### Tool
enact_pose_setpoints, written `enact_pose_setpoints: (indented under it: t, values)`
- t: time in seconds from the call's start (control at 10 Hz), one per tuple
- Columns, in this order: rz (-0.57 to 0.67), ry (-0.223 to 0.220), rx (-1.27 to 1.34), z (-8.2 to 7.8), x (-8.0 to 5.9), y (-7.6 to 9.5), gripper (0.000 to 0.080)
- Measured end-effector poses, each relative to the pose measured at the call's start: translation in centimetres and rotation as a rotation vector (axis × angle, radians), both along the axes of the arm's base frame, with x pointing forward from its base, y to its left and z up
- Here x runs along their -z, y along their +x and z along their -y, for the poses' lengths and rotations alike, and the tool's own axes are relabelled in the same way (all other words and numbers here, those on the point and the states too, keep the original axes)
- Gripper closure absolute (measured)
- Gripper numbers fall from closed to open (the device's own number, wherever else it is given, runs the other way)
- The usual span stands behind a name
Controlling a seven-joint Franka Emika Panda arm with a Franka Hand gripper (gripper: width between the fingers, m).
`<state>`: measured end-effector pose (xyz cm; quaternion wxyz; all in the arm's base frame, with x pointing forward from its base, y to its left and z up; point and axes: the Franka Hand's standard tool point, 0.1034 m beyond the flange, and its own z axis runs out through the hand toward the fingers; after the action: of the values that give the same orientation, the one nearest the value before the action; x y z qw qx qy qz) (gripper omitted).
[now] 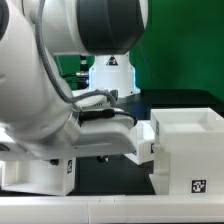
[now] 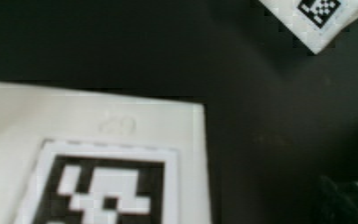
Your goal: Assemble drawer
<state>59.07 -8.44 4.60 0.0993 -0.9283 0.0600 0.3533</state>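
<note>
The white cube-shaped housing [image 1: 186,148] stands at the exterior view's right, open side up, with a square tag on its front. One white tray [image 1: 138,140] sits against its left side, to the right of my hand. My gripper [image 1: 106,122] is low at the right end of the lower-left tray, mostly hidden by the arm. A second tray [image 1: 40,175] with a tag lies at the lower left. In the wrist view a white tagged part [image 2: 105,170] fills the near side, very close. Another tagged white corner [image 2: 318,14] lies farther off. Only one dark finger [image 2: 350,190] shows, apart from the near part.
The black table [image 2: 176,50] lies under the parts. A white base column [image 1: 110,72] stands at the back before a green backdrop. My bulky white arm [image 1: 40,70] blocks the exterior view's left and top.
</note>
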Motion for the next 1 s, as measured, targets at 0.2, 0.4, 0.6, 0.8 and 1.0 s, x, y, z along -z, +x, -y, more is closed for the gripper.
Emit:
enact_pose_setpoints:
  t: [0.2,0.4,0.6,0.8,1.0]
  values:
    - [-0.015,0.004,-0.001,-0.12,-0.14,-0.46,0.0254]
    - [-0.016,0.004,-0.001,-0.14,-0.11,-0.47,0.0390]
    - [-0.016,0.004,-0.001,-0.16,-0.09,-0.48,0.0706]
    - [-0.016,0.004,-0.002,-0.16,-0.07,-0.49,0.0779]
    - [-0.016,0.004,-0.002,-0.17,-0.07,-0.49,0.0793]
